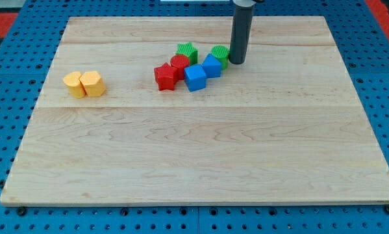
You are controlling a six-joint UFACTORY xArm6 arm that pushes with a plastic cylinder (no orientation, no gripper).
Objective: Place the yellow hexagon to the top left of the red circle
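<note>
The yellow hexagon (93, 84) lies at the view's left on the wooden board (200, 156), touching a second yellow block (74, 84) on its left. The red circle (179, 64) sits in a cluster near the top centre, between a red star (165, 77), a green star (187, 51) and a blue cube (195, 77). My tip (236, 62) rests on the board just right of the cluster, beside a green round block (220, 56). It is far to the right of the yellow hexagon.
A second blue block (211, 65) lies between the blue cube and the green round block. The board sits on a blue pegboard surface (6, 97) that surrounds it on all sides.
</note>
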